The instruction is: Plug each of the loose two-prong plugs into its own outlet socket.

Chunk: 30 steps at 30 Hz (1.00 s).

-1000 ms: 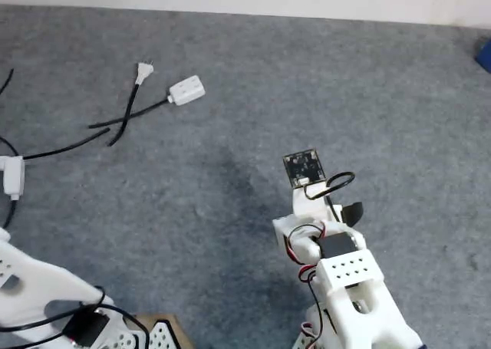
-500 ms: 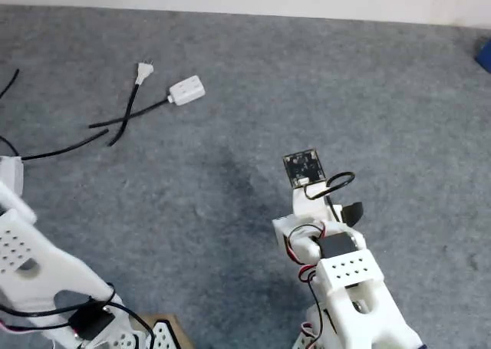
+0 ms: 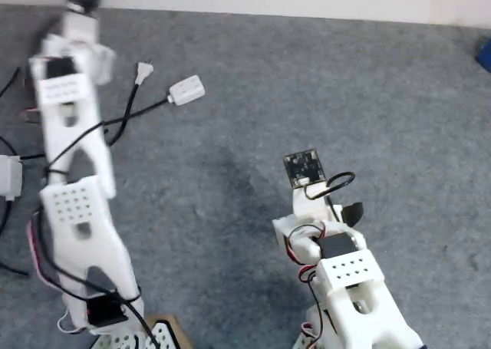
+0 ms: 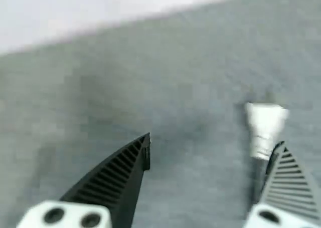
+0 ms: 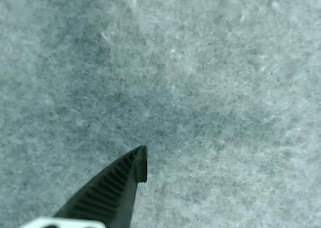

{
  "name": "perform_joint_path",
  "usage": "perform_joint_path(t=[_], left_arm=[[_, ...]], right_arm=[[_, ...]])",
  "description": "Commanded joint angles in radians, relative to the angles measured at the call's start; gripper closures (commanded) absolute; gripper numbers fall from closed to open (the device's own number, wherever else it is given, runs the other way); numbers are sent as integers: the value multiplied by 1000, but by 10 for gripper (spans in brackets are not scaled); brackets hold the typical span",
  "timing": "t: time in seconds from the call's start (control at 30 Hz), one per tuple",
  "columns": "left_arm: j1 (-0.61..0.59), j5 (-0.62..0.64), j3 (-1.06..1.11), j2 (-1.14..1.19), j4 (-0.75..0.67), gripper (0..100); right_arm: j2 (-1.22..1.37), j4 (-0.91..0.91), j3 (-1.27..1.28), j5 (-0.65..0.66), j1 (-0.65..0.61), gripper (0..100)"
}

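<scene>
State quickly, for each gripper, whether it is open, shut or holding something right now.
Left gripper: open, holding nothing; a white plug lies just ahead of it.
Right gripper: open, holding nothing.

White plug [image 3: 143, 73] lies near white outlet socket [image 3: 186, 90], unplugged.
</scene>
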Motion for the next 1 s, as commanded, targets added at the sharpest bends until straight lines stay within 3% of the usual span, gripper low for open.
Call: perform_joint_path(t=[0.0,0.33,0.6,0.73,0.87,0.97], left_arm=[[84,61,-8,79,37,643],[101,97,-107,76,554,643],[56,94,-110,150,614,649],[45,81,-113,209,661,776],[65,-69,-114,211,760,998],[85,-114,-131,206,839,993]], right_arm=[[-13,-13,-5,-2,7,452],[-13,-13,-5,0,7,452],[-13,-13,-4,0,7,452],[-13,-13,-4,0,7,452],[-13,-13,-4,0,7,452],[-13,-13,-4,0,7,452]])
